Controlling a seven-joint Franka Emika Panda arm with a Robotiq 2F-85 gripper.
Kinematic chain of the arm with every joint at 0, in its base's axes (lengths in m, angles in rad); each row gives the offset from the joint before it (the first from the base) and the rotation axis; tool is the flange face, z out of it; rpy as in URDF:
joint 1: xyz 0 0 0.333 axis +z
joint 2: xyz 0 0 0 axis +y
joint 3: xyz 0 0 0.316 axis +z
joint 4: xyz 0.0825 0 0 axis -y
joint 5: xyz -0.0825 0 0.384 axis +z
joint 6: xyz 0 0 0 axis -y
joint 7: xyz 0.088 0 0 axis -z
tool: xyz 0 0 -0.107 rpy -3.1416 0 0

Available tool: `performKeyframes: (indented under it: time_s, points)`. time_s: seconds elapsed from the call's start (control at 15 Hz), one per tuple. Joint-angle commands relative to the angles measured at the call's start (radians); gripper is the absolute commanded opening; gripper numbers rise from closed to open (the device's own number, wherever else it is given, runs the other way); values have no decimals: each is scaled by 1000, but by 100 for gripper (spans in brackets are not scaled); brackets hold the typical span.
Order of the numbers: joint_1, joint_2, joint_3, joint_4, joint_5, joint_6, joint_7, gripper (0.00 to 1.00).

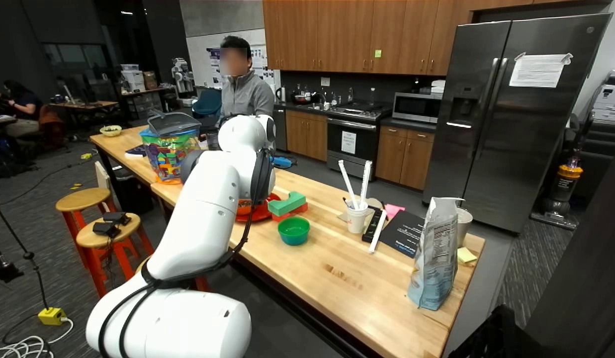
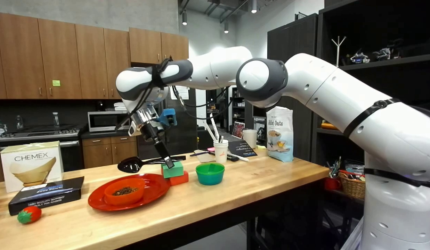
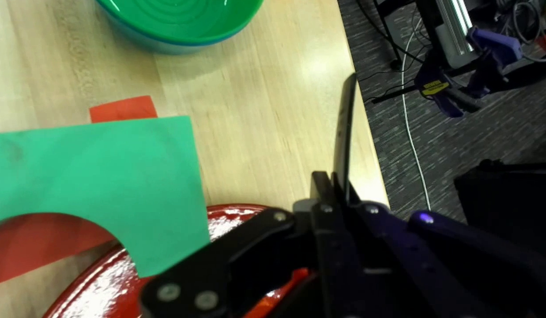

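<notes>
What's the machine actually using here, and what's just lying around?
In use: black spoon, held by the gripper; perhaps the nearby orange bowl and green bowl.

Apparently just lying about: oats bag, Chemex box, toy strawberry.

"CHEMEX" on box [image 2: 34, 166]; "Oats" on bag [image 2: 280, 134]; "IRWIN" on clamp [image 3: 436, 88].

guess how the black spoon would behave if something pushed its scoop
The black spoon would probably twist in the hand, since it is gripped along its handle, away from the scoop. It looks fairly stiff, as the handle juts out without visible sag. The scoop's gloss suggests it may be slippery.
</notes>
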Motion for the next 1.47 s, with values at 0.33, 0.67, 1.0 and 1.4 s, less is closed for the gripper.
performKeyframes:
  time_s: [0.33, 0.67, 1.0, 1.4]
  points:
    - [18, 85, 4, 84, 49, -155, 22, 1]
    - [33, 105, -2, 111, 26, -190, 18, 1]
    - [48, 108, -2, 135, 9, -159, 9, 1]
    - [77, 112, -23, 166, -60, -125, -2, 1]
